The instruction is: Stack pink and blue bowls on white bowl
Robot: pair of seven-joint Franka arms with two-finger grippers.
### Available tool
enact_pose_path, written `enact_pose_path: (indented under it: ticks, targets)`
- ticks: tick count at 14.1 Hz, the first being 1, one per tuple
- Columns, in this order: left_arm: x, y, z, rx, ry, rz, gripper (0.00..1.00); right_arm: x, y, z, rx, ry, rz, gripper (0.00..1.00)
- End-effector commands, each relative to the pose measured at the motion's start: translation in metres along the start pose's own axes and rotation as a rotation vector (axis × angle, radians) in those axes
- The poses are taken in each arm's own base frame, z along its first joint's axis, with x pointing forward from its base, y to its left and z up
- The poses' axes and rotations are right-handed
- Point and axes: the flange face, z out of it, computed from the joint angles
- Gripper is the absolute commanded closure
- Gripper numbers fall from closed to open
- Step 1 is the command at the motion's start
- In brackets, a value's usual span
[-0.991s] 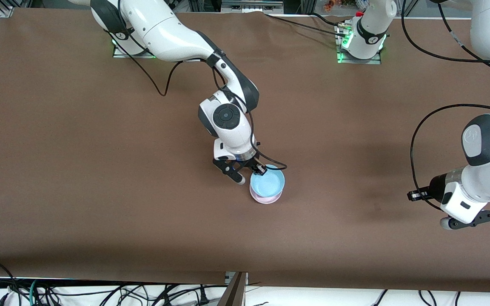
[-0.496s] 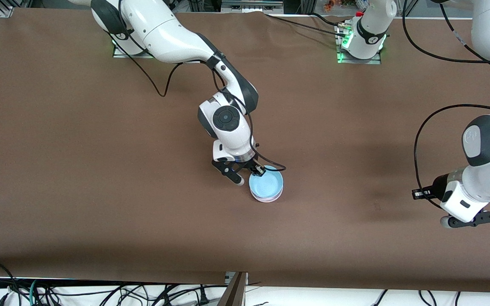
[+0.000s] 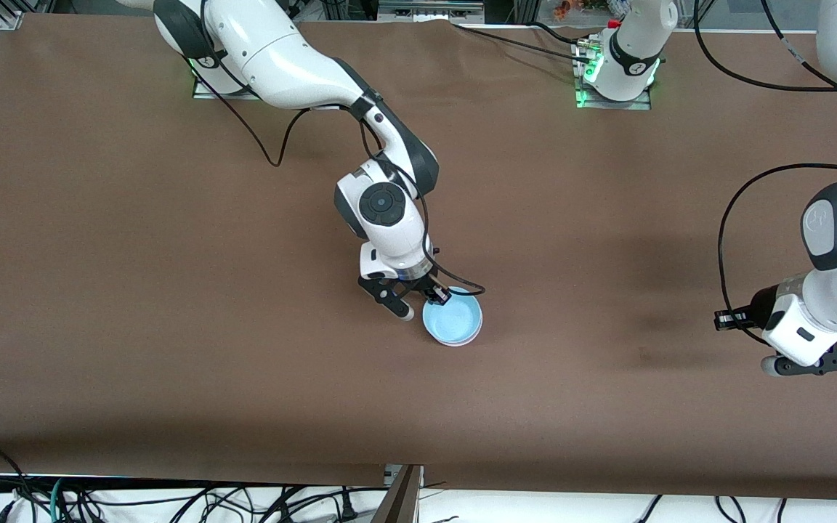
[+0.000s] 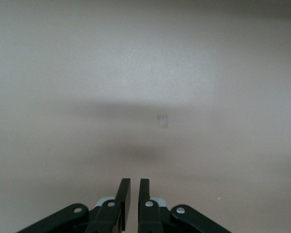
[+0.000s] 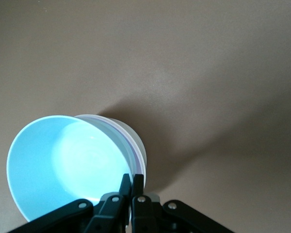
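The light blue bowl (image 3: 452, 322) sits nested on top of a stack at mid-table and hides almost all of the bowls under it in the front view. In the right wrist view the blue bowl (image 5: 63, 160) sits inside a thin pale pink rim (image 5: 134, 154), with the white bowl (image 5: 130, 137) as the outer wall. My right gripper (image 3: 435, 296) is shut on the blue bowl's rim, on the side toward the robots' bases, and also shows in the right wrist view (image 5: 132, 178). My left gripper (image 3: 811, 363) is slightly open and empty above the table at the left arm's end; its own view (image 4: 134, 183) shows only bare table.
The brown table (image 3: 171, 290) carries nothing else. The right arm's black cable (image 3: 462, 280) loops over the stack's rim. Cables hang along the table's near edge (image 3: 171, 501).
The blue bowl has shifted sideways over the pink bowl, whose rim showed below it before. The right gripper went with it. The left arm has drifted toward its own end of the table.
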Motion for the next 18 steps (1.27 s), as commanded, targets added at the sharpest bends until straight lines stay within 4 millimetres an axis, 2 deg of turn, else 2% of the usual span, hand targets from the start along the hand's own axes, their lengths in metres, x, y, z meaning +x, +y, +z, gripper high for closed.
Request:
enact_pose_path:
  ticks: [1, 5, 6, 7, 8, 9, 10, 11, 12, 14, 15, 17, 18]
  targets:
    - [-0.029, 0.003, -0.012, 0.037, -0.002, 0.026, 0.85, 0.001, -0.005, 0.003, 0.024, 0.007, -0.013, 1.0]
    - [-0.06, 0.002, -0.015, 0.067, -0.032, 0.024, 0.82, -0.009, -0.003, 0.015, 0.03, 0.004, -0.019, 1.0]
    - [-0.067, 0.003, -0.015, 0.07, -0.043, 0.02, 0.77, -0.01, -0.003, 0.016, 0.031, 0.004, -0.021, 1.0]
    - [-0.073, 0.004, -0.015, 0.074, -0.05, 0.009, 0.76, -0.009, -0.003, 0.016, 0.031, 0.004, -0.021, 1.0]
    - [-0.077, 0.005, -0.017, 0.079, -0.051, -0.01, 0.71, -0.007, -0.003, 0.015, 0.032, 0.003, -0.017, 0.91]
    - [-0.081, 0.007, -0.018, 0.083, -0.058, -0.021, 0.68, -0.003, -0.002, 0.014, 0.031, 0.0, -0.013, 0.76]
    - [-0.082, 0.007, -0.018, 0.084, -0.069, -0.026, 0.65, -0.003, -0.002, 0.014, 0.03, -0.001, -0.013, 0.52]
    - [-0.082, 0.007, -0.019, 0.085, -0.07, -0.028, 0.64, -0.002, -0.002, 0.013, 0.029, -0.003, -0.01, 0.42]
    - [-0.082, 0.006, -0.019, 0.086, -0.073, -0.03, 0.54, 0.0, -0.002, 0.012, 0.028, -0.004, -0.006, 0.34]
    - [-0.081, 0.007, -0.018, 0.083, -0.074, -0.023, 0.18, 0.008, -0.003, 0.002, 0.019, -0.006, 0.005, 0.19]
    - [-0.08, 0.007, -0.019, 0.081, -0.069, -0.023, 0.15, 0.011, -0.007, -0.007, 0.015, -0.008, 0.007, 0.0]
    - [-0.078, 0.007, -0.018, 0.078, -0.065, -0.019, 0.07, 0.031, -0.012, -0.038, 0.003, -0.008, 0.022, 0.0]
    - [-0.077, 0.008, -0.018, 0.077, -0.059, -0.017, 0.05, 0.04, -0.016, -0.065, 0.0, -0.006, -0.012, 0.0]
